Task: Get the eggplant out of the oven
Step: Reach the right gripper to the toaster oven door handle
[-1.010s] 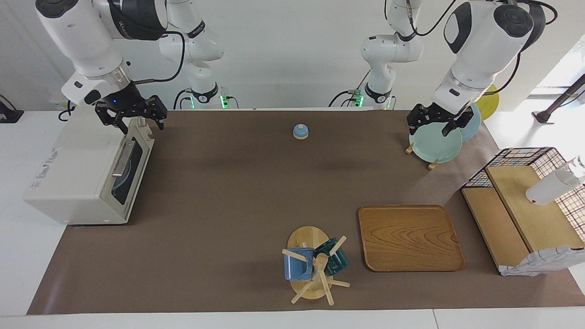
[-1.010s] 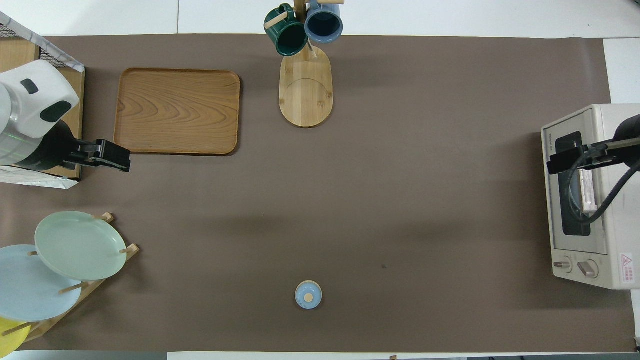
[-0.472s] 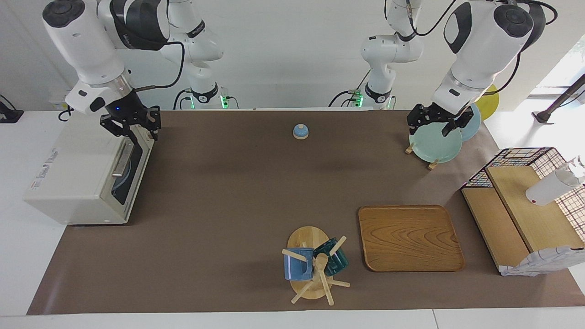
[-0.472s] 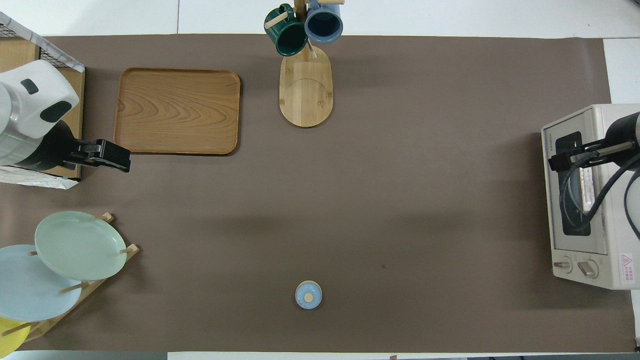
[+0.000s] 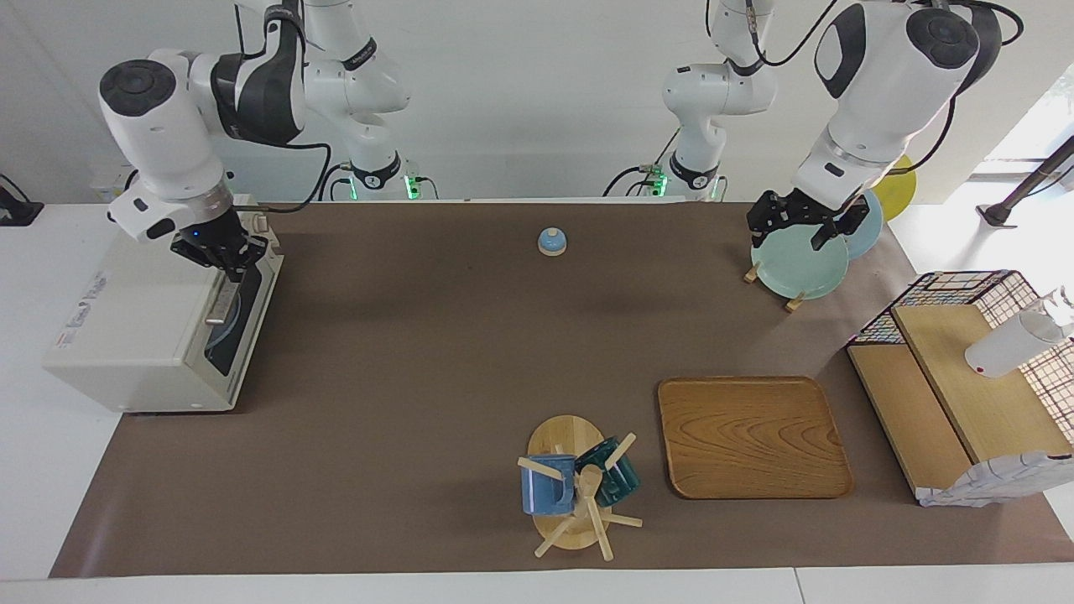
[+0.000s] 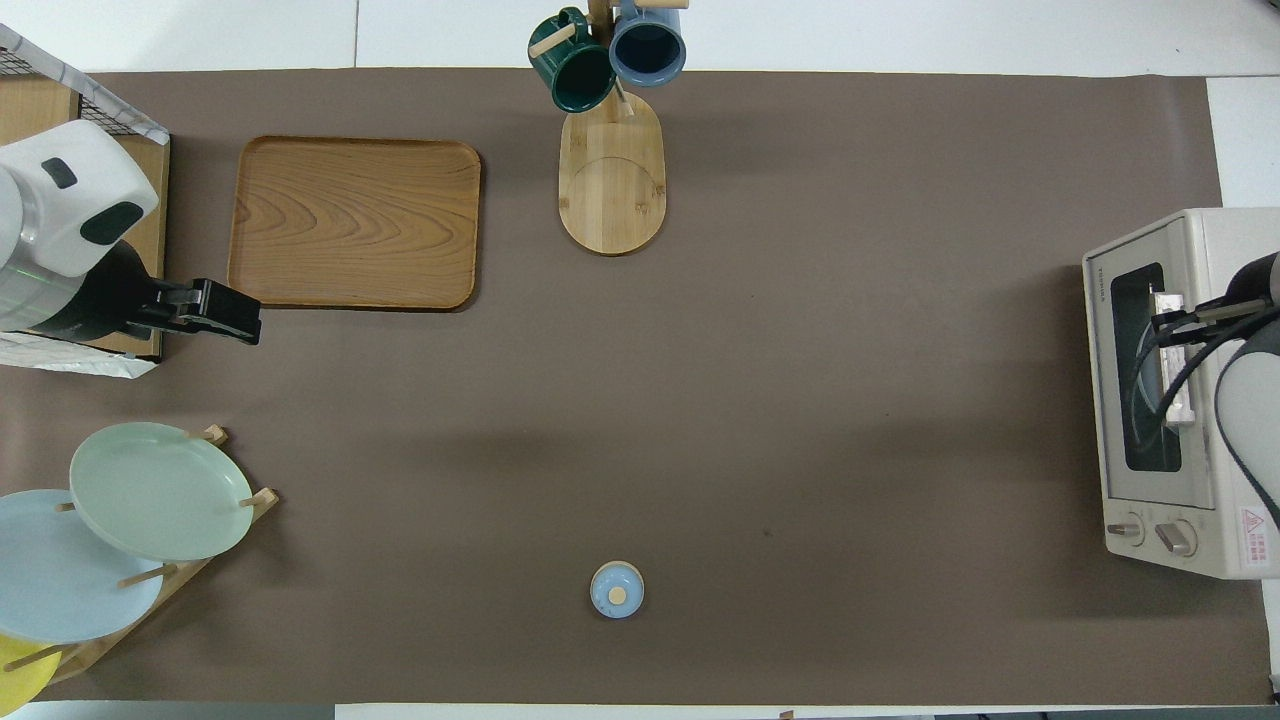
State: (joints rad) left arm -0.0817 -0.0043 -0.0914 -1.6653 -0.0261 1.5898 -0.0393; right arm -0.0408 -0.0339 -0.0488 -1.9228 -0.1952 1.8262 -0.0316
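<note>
The cream-white oven [image 5: 134, 335] stands at the right arm's end of the table, also in the overhead view [image 6: 1235, 240]. Its dark glass door [image 6: 1135, 420] is closed, with the metal bar handle [image 5: 222, 298] along its top edge. The eggplant is hidden; only the rim of a pale plate shows through the glass. My right gripper [image 5: 228, 256] points down near the end of the handle farther from the robots in the overhead view [image 6: 1165, 328]. My left gripper [image 5: 790, 228] waits open and empty near the wooden tray.
A rack of plates [image 5: 797, 267] stands near the left arm. A wooden tray [image 5: 753, 436], a mug stand with two mugs [image 5: 575, 486], a small blue bell [image 5: 552, 242] and a wire basket with wooden shelves [image 5: 965, 377] are on the brown mat.
My right gripper has turned and come down from above the oven's top corner onto the handle end. The oven door stays closed. The left arm has not moved.
</note>
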